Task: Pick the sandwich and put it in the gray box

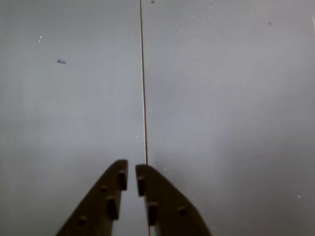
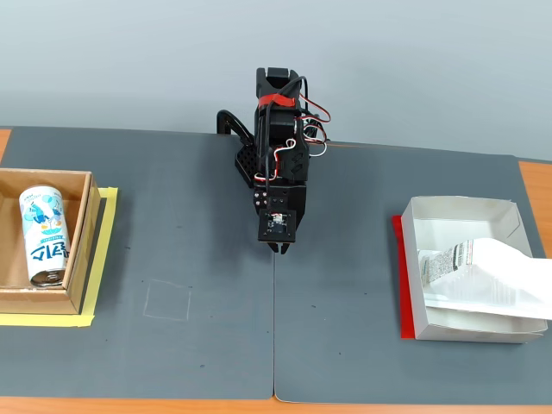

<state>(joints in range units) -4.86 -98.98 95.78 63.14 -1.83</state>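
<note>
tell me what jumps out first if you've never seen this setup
The black arm stands at the middle of the dark mat, its claw nearly shut and empty over the seam. At the fixed view's right, the sandwich lies in the gray box, overhanging its right wall. At left, a drink can lies in a brown box.

The grey mat (image 2: 216, 345) carries the gray box (image 2: 412, 276) and brown box (image 2: 78, 259).

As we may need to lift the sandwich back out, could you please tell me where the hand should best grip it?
Probably across the raised wedge of the sandwich, coming from above in the fixed view. It lies flat in the gray box with its right end over the rim, so the walls block most side approaches, and the flat backing offers little to pinch. The hand is nearly shut and would need opening.
</note>
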